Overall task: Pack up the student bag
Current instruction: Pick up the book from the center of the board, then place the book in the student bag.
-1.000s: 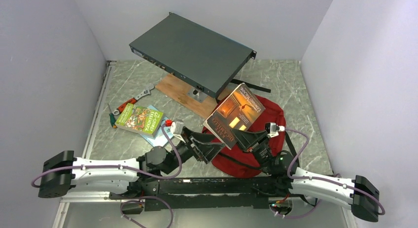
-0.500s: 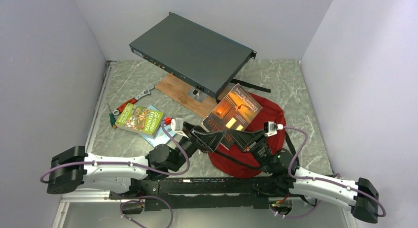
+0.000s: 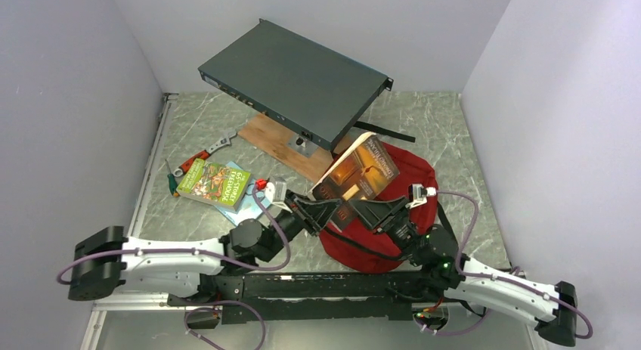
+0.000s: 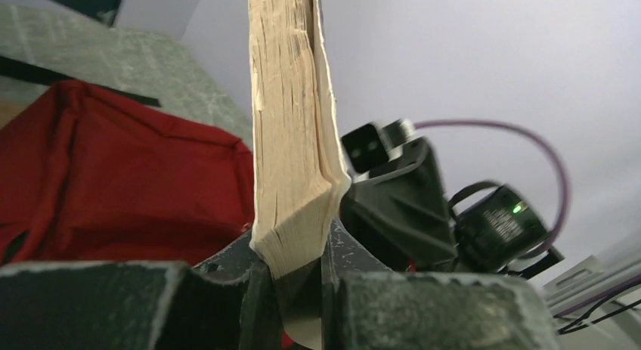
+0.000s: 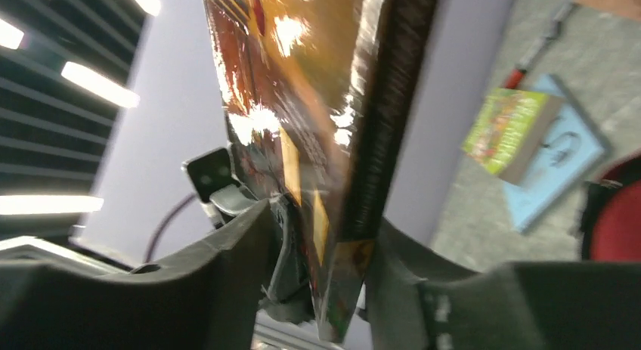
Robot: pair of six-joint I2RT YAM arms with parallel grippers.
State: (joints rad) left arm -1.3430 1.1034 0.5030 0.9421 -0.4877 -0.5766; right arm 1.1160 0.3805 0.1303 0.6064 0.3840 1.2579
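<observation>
Top external: student bag (image 3: 414,172), long axis near-to-far, under book (image 3: 361,171) tight in left tool (image 3: 334,207), right tool (image 3: 360,209) wide astride.

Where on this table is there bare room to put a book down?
Bare marble lies right of the student bag, toward the right wall, and between the green book and the left arm. The middle is crowded: metal box, wooden board, tools.

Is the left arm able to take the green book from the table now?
Probably not yet. The green book lies uncovered and near, but the left hand is shut on the orange book above the student bag, so it must let go first.
</observation>
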